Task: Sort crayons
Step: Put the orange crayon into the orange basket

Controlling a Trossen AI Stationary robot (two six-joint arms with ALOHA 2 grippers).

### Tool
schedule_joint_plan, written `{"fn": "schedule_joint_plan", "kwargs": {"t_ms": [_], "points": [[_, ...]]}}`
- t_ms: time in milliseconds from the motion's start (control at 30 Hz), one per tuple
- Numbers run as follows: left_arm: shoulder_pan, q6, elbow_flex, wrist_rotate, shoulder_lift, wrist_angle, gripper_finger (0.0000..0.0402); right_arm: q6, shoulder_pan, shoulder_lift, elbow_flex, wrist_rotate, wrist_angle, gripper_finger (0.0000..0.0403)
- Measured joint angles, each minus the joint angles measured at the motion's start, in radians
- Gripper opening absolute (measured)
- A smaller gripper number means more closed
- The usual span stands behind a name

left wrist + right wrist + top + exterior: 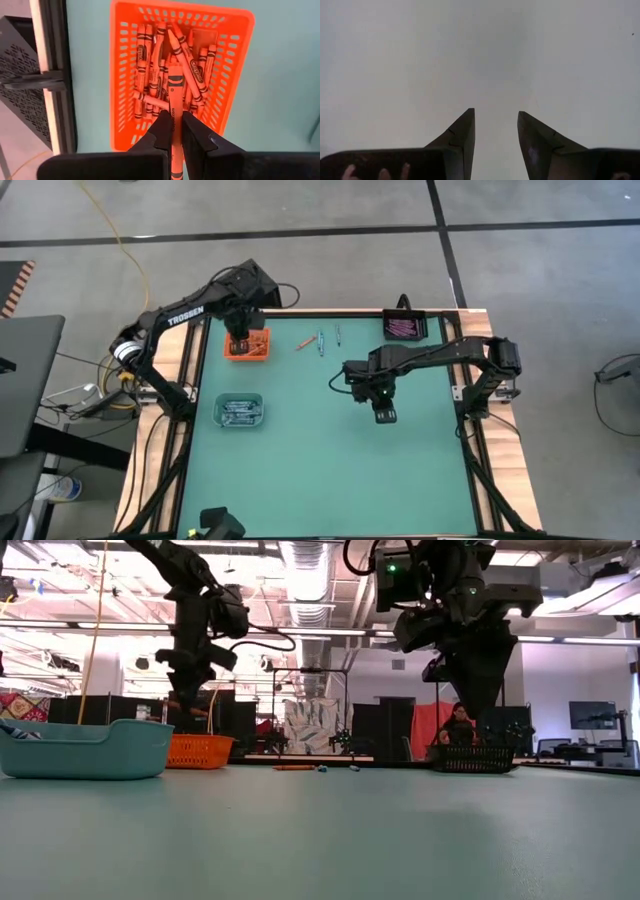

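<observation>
I have the green table [330, 460] under both arms, its mat bordered by a wooden frame. My left arm [180, 320] reaches over the far left corner, and my right arm [440, 355] stretches from the right edge toward the middle. The left gripper [173, 122] hangs directly above the orange tray [235, 65], jaws pinching an orange crayon [174, 100] held roughly level above the pile of orange crayons [150, 75] lying crosswise in that tray. The right gripper [495, 135] hovers over bare mat near the centre, its jaws spread with nothing between them.

On the left side, nearer to me than the orange tray, I see the teal tray [240, 410] holding blue-grey crayons [238, 412]. At the far right corner sits the black tray [405, 327] with purple crayons [404, 328] in it. Between the orange and black trays, along the far edge, three loose crayons lie on the mat: an orange-red one [305, 342], then a blue-grey one [321, 342] just beside it, then another blue-grey one [338, 333], slightly apart. In the low view a person [459, 726] sits in the room behind the table.
</observation>
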Motion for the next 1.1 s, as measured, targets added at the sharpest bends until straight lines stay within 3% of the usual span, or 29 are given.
{"fn": "schedule_joint_plan", "kwargs": {"t_ms": [567,833,1100], "points": [[0.011,-0.002,-0.034,0.042,0.0,0.073,0.0019,0.005,-0.001,0.0,0.0,0.0,0.005,0.014],[0.011,0.008,-0.127,0.036,0.0,0.158,0.002,0.005,-0.001,0.0,0.0,0.0,0.004,0.014],[0.011,0.008,-0.141,0.009,0.0,0.188,0.0021,0.019,-0.001,0.0,0.0,0.0,0.004,0.014]]}}
